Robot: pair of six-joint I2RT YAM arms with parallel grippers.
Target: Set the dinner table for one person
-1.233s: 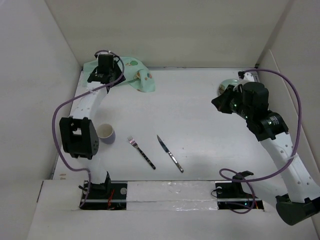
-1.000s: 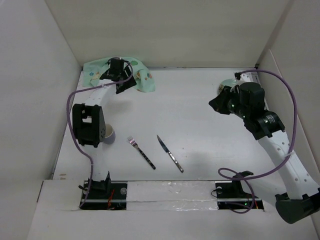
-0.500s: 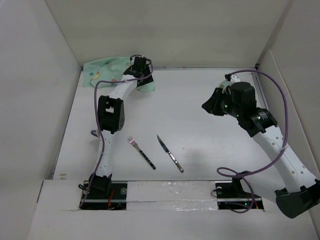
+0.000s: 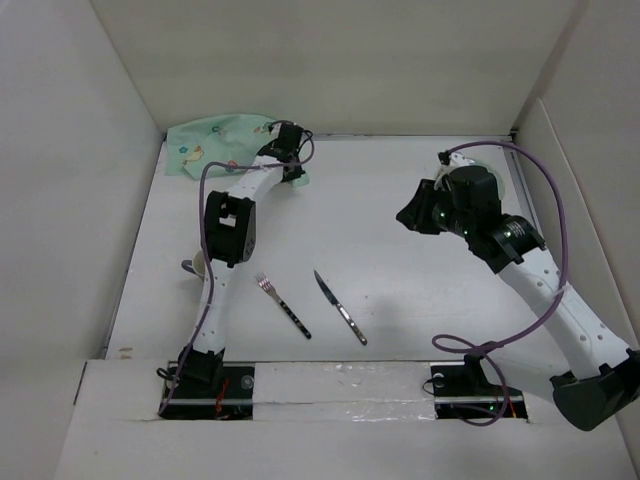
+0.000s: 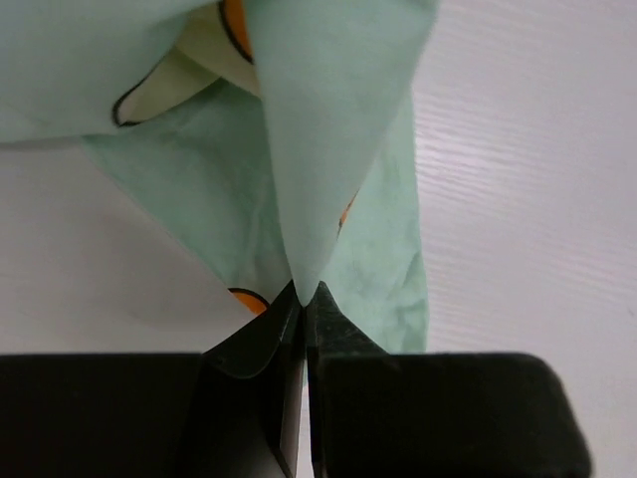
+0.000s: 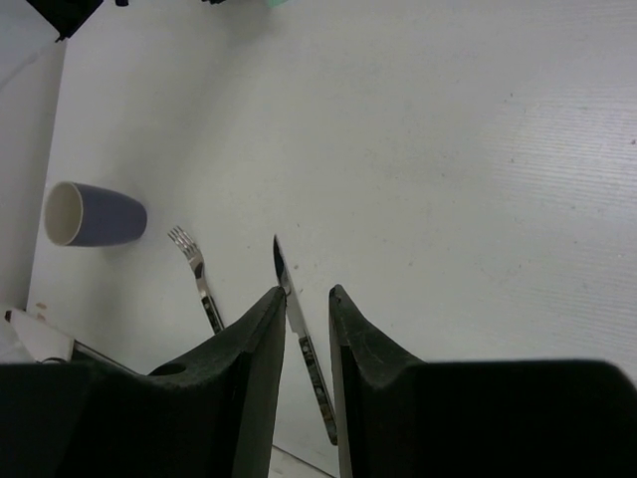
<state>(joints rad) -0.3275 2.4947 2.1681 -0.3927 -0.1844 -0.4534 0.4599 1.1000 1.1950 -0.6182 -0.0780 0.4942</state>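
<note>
A mint-green printed placemat (image 4: pixel 215 140) lies crumpled at the back left of the white dinner table (image 4: pixel 420 300). My left gripper (image 4: pixel 289 143) is at the cloth's right corner. In the left wrist view it (image 5: pixel 302 291) is shut on a pinched fold of the placemat (image 5: pixel 328 119). A fork (image 4: pixel 282 304) and a knife (image 4: pixel 340 308) lie side by side near the front. My right gripper (image 4: pixel 410 215) hovers over the right half of the table. Its jaws (image 6: pixel 306 292) stand slightly apart with nothing between them, and the knife (image 6: pixel 282 261) shows far below.
A purple cup (image 6: pixel 95 214) stands upright left of the fork (image 6: pixel 194 269); from the top view only a sliver of the cup (image 4: pixel 195 267) shows behind the left arm. White wall panels (image 4: pixel 90 150) close in the table on three sides.
The left arm swung right across the placemat to its right corner, and its jaws shut on the cloth. The right arm drifted left, away from the back right corner.
</note>
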